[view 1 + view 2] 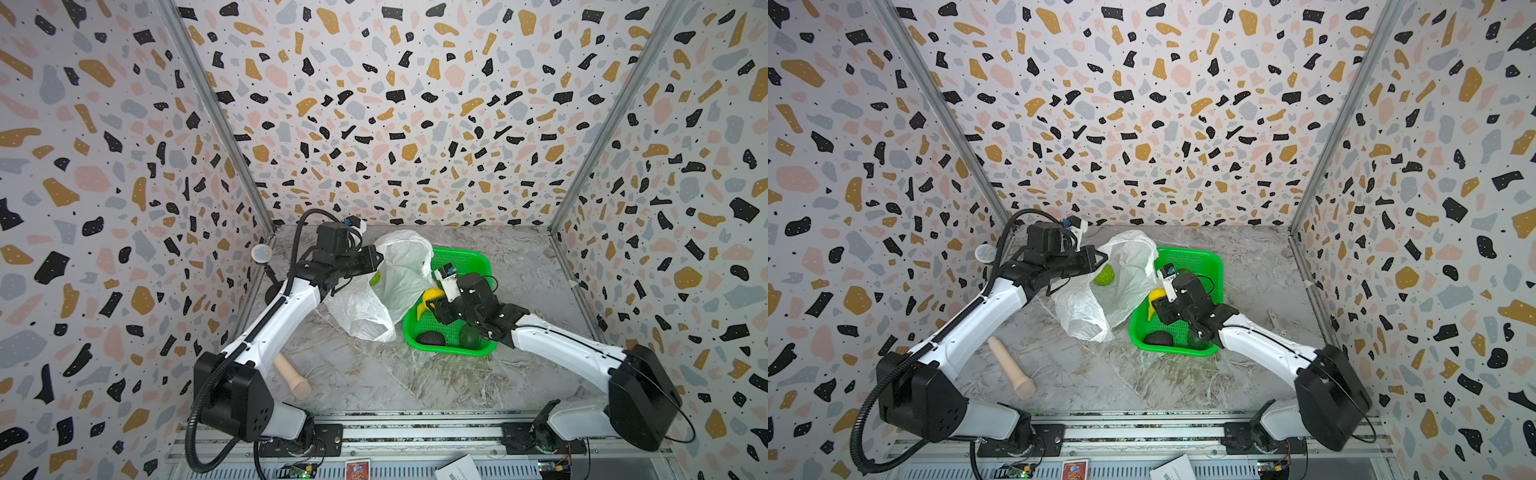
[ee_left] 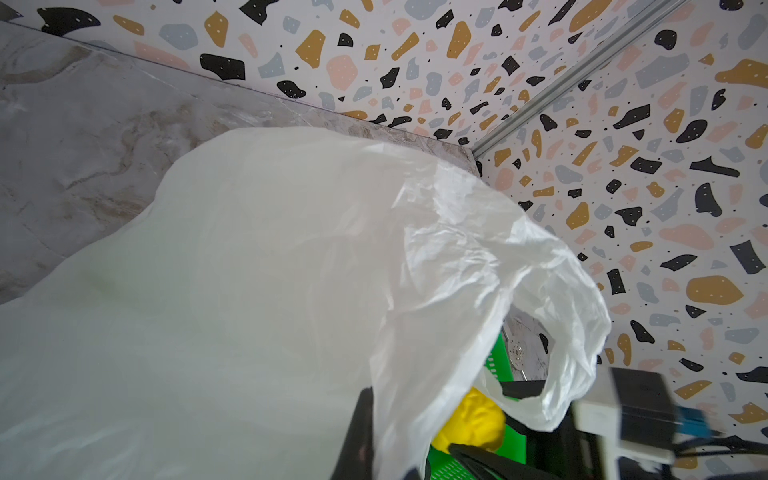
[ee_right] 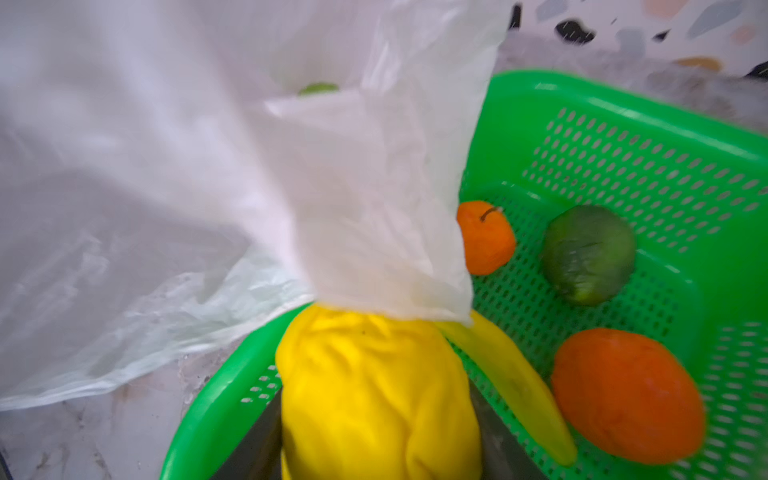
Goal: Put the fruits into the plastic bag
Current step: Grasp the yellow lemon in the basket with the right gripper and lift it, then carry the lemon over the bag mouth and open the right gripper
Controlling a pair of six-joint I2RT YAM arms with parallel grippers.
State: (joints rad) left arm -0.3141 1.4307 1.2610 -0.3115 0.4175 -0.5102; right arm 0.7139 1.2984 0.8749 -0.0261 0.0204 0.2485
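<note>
One lemon [image 3: 374, 374] clamped in right hand [image 3: 374, 419]; plastic bag [image 1: 399, 266] mouth overlaps basket's [image 3: 623, 116] left edge, left hand [image 1: 376, 259] pinching its rim.

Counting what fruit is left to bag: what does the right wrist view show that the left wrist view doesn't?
Only the right wrist view: a large orange, a small orange, an avocado, the banana and a light green fruit inside the plastic bag. Only the left wrist view: the metal corner post and the right arm's wrist camera. Both: the plastic bag, the lemon and the green basket.
</note>
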